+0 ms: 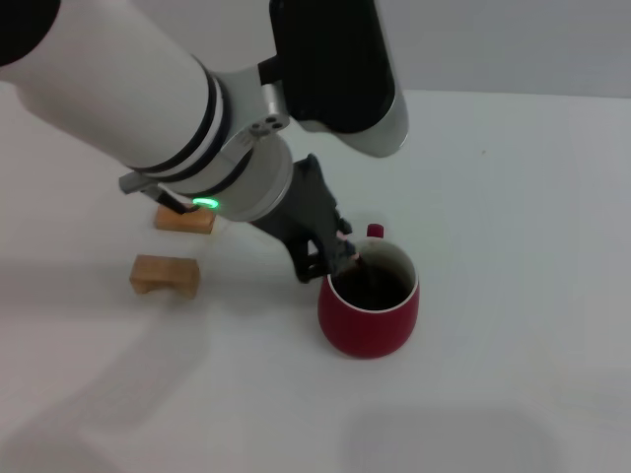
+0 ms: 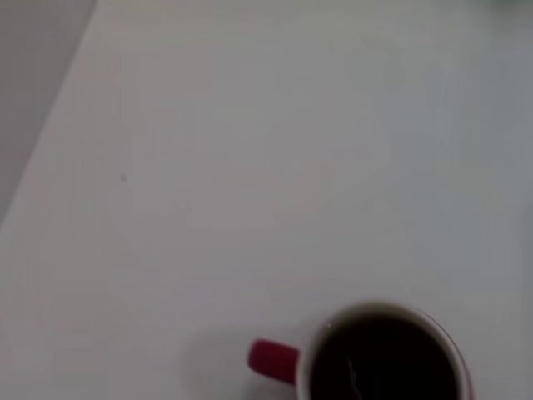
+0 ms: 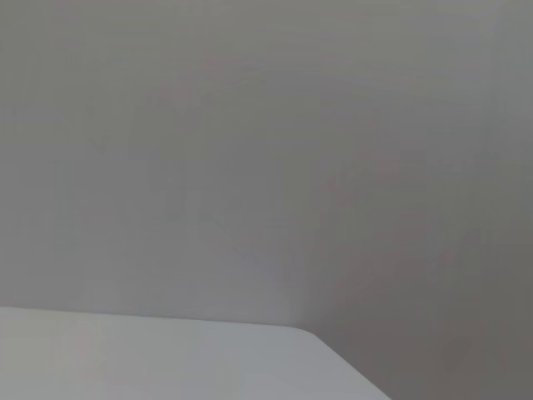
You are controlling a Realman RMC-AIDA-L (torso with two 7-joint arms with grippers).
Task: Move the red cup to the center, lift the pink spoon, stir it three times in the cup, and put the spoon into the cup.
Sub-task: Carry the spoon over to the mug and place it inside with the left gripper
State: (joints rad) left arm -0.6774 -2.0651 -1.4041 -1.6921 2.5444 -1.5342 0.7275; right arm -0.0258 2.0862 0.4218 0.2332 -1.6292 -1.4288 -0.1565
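Pictured in the head view, just right of centre and low in the frame: the red cup (image 1: 369,305), squat and rounded, white-rimmed, dark inside, standing upright on the white table (image 1: 513,197), its small red handle pointing toward the top of the frame. Reaching down from the upper left, the left arm, white with black bands and a green light glowing at the wrist. At its tip, the left gripper (image 1: 340,253), dark and angled over the cup's upper-left rim, clenched on the pink spoon (image 1: 347,246); only a pale pink sliver showing between the fingers, the stem slanting down into the cup's dark interior, the bowl hard to make out. Left of the arm, at mid-frame, two small tan wooden blocks (image 1: 165,274), one nearer the left edge, the other partly tucked under the wrist, both well apart from the cup.

From the left wrist view: the same cup at the bottom right of the frame, cut off by the lower edge, handle jutting left, a faint grey glint inside.

Right gripper nowhere in sight; right wrist view offering only a grey wall above a strip of white tabletop.
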